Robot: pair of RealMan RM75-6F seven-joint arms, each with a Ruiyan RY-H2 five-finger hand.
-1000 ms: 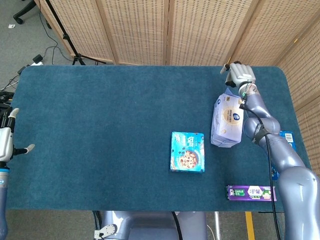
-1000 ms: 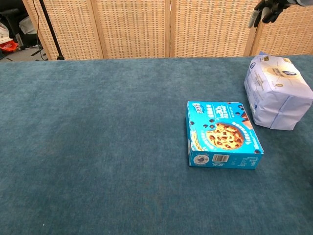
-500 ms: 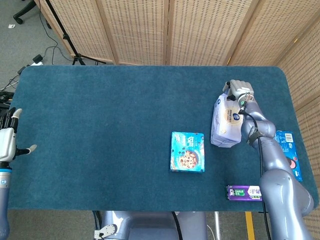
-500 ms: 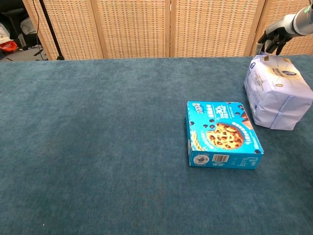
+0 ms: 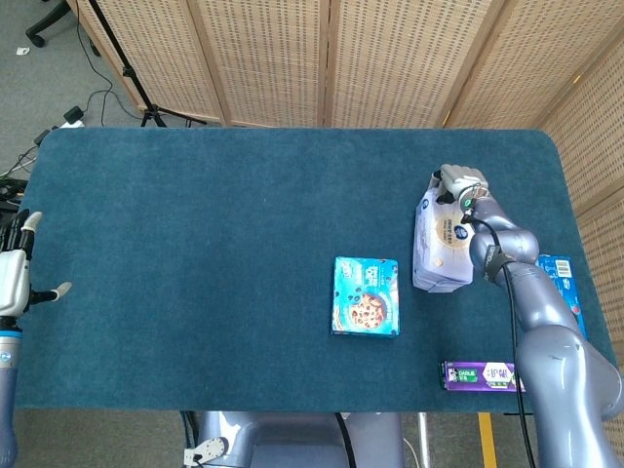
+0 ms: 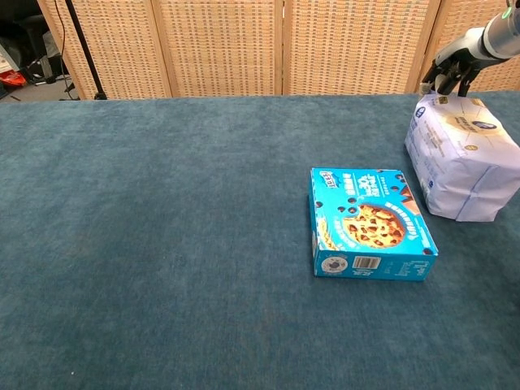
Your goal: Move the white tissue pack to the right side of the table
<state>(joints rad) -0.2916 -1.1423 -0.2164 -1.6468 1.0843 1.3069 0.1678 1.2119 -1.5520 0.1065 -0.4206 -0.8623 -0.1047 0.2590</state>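
The white tissue pack (image 5: 441,241) lies near the table's right side, just right of a blue cookie box; the chest view shows it (image 6: 460,158) at the right edge. My right hand (image 5: 455,183) sits at the pack's far end with its fingers curled down over the top edge, touching it; in the chest view those fingers (image 6: 452,69) point down onto the pack. My left hand (image 5: 12,273) hangs off the table's left edge, fingers apart and holding nothing; the chest view does not show it.
The blue cookie box (image 5: 366,296) lies flat near the table's front middle, also in the chest view (image 6: 370,222). A purple pack (image 5: 480,374) rests at the front right edge. A blue packet (image 5: 565,292) lies by the right edge. Wicker screens (image 6: 244,45) stand behind.
My right hand has come down from above the table's far right edge onto the far end of the tissue pack. The pack has shifted slightly toward the front. The left hand barely moved.
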